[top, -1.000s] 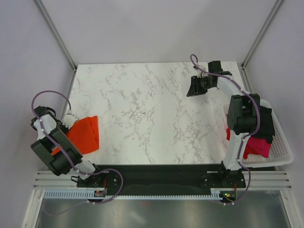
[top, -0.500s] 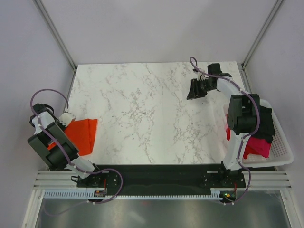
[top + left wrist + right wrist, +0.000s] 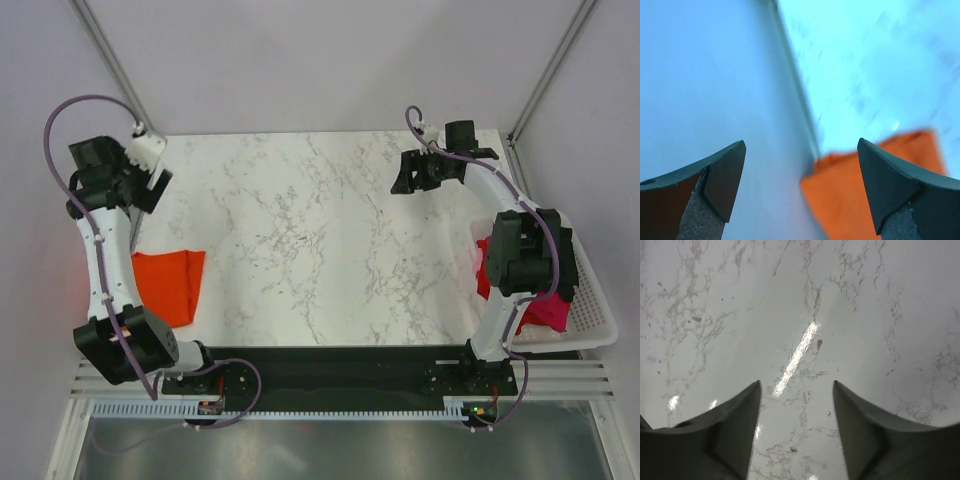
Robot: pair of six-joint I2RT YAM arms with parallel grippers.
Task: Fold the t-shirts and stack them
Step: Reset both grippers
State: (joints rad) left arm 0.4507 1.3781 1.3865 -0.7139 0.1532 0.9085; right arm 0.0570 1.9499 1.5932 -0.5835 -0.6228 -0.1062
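A folded orange-red t-shirt (image 3: 168, 286) lies flat at the table's near left edge, and it shows blurred in the left wrist view (image 3: 875, 195). My left gripper (image 3: 140, 205) hangs open well above and beyond it, by the left wall, with nothing between its fingers (image 3: 801, 142). My right gripper (image 3: 408, 175) is open over bare marble at the far right of the table, empty (image 3: 797, 382). More t-shirts, a pink-red one (image 3: 545, 312) and a black one (image 3: 571, 276), lie heaped in the basket behind the right arm.
A white mesh basket (image 3: 598, 322) stands at the right edge of the table, half off the marble top (image 3: 300, 230). Grey walls and metal frame posts (image 3: 120, 75) close in the left, the back and the right.
My left gripper has opened, let go of the orange-red t-shirt and risen away toward the far left. The shirt now lies flat. My right gripper has opened wider, nearly in place.
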